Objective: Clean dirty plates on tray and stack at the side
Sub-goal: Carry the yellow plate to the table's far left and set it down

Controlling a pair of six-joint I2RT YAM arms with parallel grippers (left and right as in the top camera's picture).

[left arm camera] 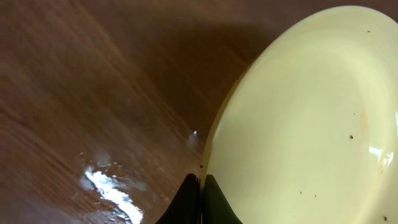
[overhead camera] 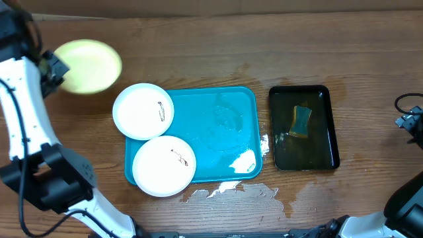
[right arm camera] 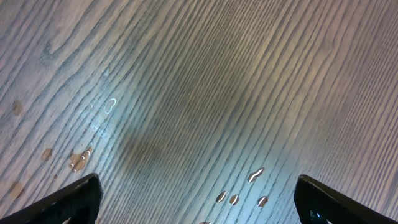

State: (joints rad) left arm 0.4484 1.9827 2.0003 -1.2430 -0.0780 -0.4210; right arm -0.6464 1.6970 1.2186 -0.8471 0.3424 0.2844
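A pale yellow-green plate (overhead camera: 87, 65) is at the far left of the table, outside the teal tray (overhead camera: 221, 132). My left gripper (overhead camera: 54, 68) is shut on its left rim. In the left wrist view the black fingers (left arm camera: 217, 202) pinch the edge of the plate (left arm camera: 311, 124), which carries a few tiny dark specks. Two white plates, one (overhead camera: 143, 110) behind the other (overhead camera: 164, 165), lie overlapping the tray's left edge, each with a small dark smear. My right gripper (right arm camera: 202, 208) is open over bare wet wood at the far right (overhead camera: 411, 123).
A black tray (overhead camera: 327, 142) right of the teal tray holds dark water and a sponge (overhead camera: 301, 121). Water shines white on the table before the teal tray, and in its front right corner. Water drops (right arm camera: 239, 190) dot the wood.
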